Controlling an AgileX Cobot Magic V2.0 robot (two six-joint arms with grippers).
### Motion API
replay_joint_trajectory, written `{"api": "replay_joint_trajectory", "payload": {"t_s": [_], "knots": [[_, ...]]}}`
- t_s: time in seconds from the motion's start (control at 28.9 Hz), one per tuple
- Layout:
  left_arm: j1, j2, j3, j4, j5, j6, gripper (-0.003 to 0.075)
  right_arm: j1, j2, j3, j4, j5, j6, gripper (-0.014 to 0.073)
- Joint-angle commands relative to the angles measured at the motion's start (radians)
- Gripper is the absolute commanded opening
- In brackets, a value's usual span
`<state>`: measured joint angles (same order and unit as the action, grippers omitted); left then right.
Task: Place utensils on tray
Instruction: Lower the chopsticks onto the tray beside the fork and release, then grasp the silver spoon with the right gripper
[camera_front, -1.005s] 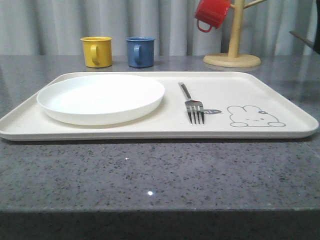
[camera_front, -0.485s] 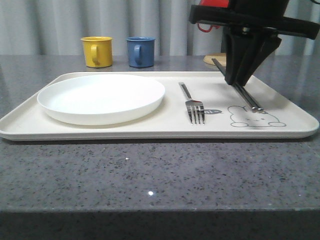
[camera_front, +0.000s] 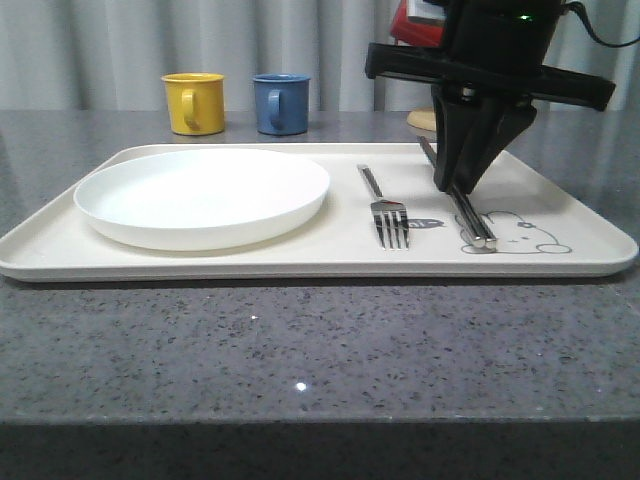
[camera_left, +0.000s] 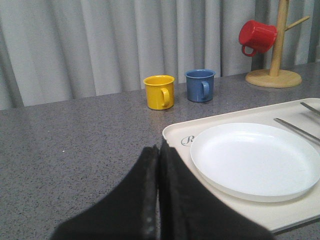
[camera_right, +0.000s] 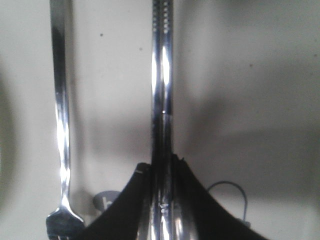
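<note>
In the front view, the right gripper (camera_front: 462, 185) was clamped on the chopsticks (camera_front: 470, 217), whose near tips rested on the tray (camera_front: 560, 262) at the rabbit drawing (camera_front: 515, 232), just right of the fork (camera_front: 385, 209) lying beside the plate (camera_front: 202, 194). In the left wrist view, the left gripper (camera_left: 158, 197) was closed and empty over the tabletop (camera_left: 65, 145) beside the tray's corner. In the right wrist view, the gripper's fingers (camera_right: 132, 200) pinched the chopsticks, the fork parallel alongside.

Right gripper (camera_right: 161, 200) clamped on silver chopsticks (camera_right: 162, 90) above cream tray (camera_right: 250, 75); fork (camera_right: 61, 125) lying alongside, apart.
</note>
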<state>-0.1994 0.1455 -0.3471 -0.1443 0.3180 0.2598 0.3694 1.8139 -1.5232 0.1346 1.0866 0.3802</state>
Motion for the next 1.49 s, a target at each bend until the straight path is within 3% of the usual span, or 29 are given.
{"api": "replay_joint_trajectory", "payload": {"t_s": [0.0, 0.17, 0.35, 0.49, 0.69, 0.87, 1.07, 1.21, 1.46], "knots": [[0.001, 0.012, -0.029, -0.013, -0.079, -0.010, -0.0018, 0.000, -0.020, -0.029, 0.007, -0.021, 0.002, 0.0006], [0.001, 0.012, -0.029, -0.013, -0.079, -0.010, -0.0018, 0.000, -0.012, -0.029, 0.007, -0.025, 0.005, 0.0020], [0.001, 0.012, -0.029, -0.013, -0.079, -0.010, -0.0018, -0.001, -0.028, -0.030, 0.002, -0.028, 0.005, 0.0197], [0.001, 0.012, -0.029, -0.013, -0.079, -0.010, -0.0018, -0.006, -0.068, -0.079, -0.062, 0.010, 0.005, 0.0274], [0.001, 0.012, -0.029, -0.013, -0.079, -0.010, -0.0018, -0.103, -0.136, -0.158, -0.153, 0.145, -0.079, 0.0280], [0.001, 0.012, -0.029, -0.013, -0.079, -0.010, -0.0018, -0.316, -0.153, -0.153, -0.153, 0.212, -0.208, 0.0280], [0.001, 0.012, -0.029, -0.013, -0.079, -0.010, -0.0018, -0.536, -0.122, -0.140, -0.151, 0.196, -0.371, 0.0279], [0.001, 0.012, -0.029, -0.013, -0.079, -0.010, -0.0018, -0.593, -0.063, -0.140, -0.151, 0.189, -0.435, 0.0279], [0.001, 0.012, -0.029, -0.013, -0.079, -0.010, -0.0018, -0.599, 0.024, -0.141, -0.064, 0.154, -0.504, 0.0279]]}}
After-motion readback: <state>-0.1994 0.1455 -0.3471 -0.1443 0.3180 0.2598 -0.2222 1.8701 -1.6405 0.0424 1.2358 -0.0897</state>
